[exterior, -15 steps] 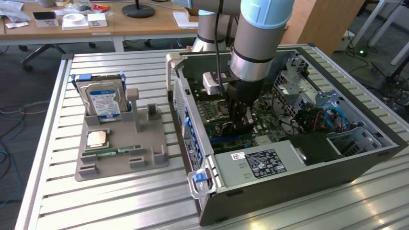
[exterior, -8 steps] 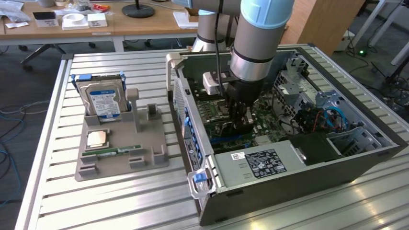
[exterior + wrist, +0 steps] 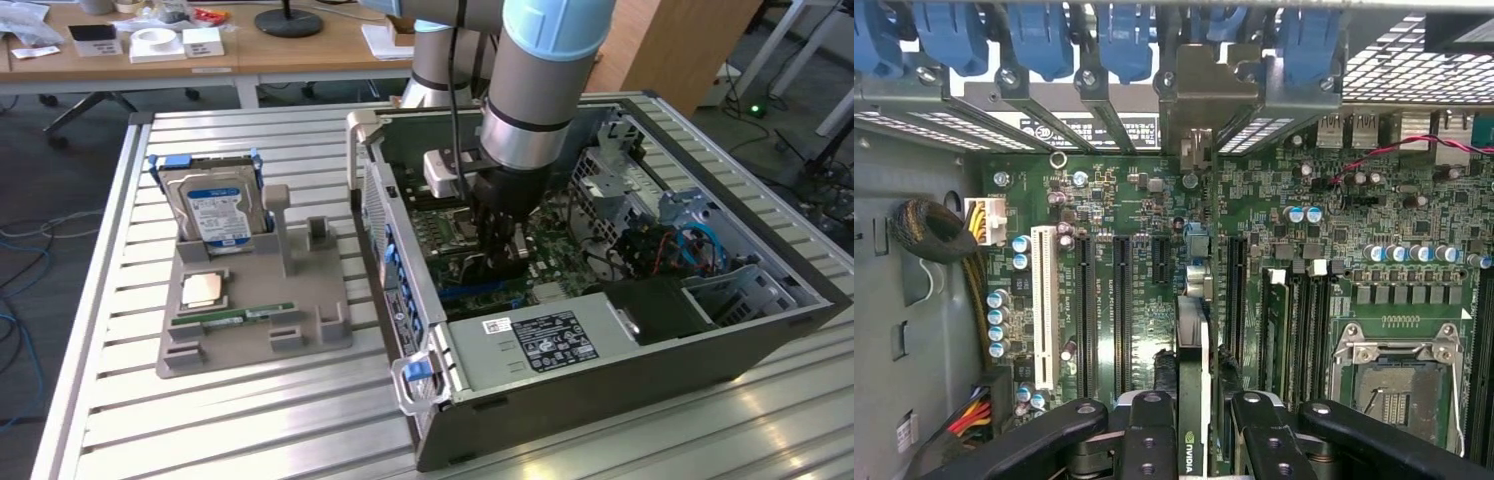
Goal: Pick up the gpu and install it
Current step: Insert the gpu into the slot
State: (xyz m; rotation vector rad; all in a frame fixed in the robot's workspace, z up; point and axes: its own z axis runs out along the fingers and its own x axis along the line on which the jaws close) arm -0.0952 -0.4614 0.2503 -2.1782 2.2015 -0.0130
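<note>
My gripper (image 3: 499, 252) reaches down into the open computer case (image 3: 787, 310), just above the green motherboard (image 3: 567, 262). In the wrist view its black fingers (image 3: 1148, 432) are shut on the gpu (image 3: 1194, 380), a thin card seen edge-on between them. The card runs along the motherboard (image 3: 1354, 215) between the black expansion slots (image 3: 1122, 300). Its metal bracket (image 3: 1204, 95) stands at the rear slot openings under the blue clips (image 3: 1124, 40). Whether the card sits fully in a slot I cannot tell.
A grey parts holder (image 3: 254, 330) on the slatted table at the exterior view's left carries a blue-labelled hard drive (image 3: 214, 208), a processor chip (image 3: 203, 290) and a green memory stick (image 3: 250, 314). The power supply (image 3: 541, 345) fills the case's near corner. Cables (image 3: 939, 235) lie beside the board.
</note>
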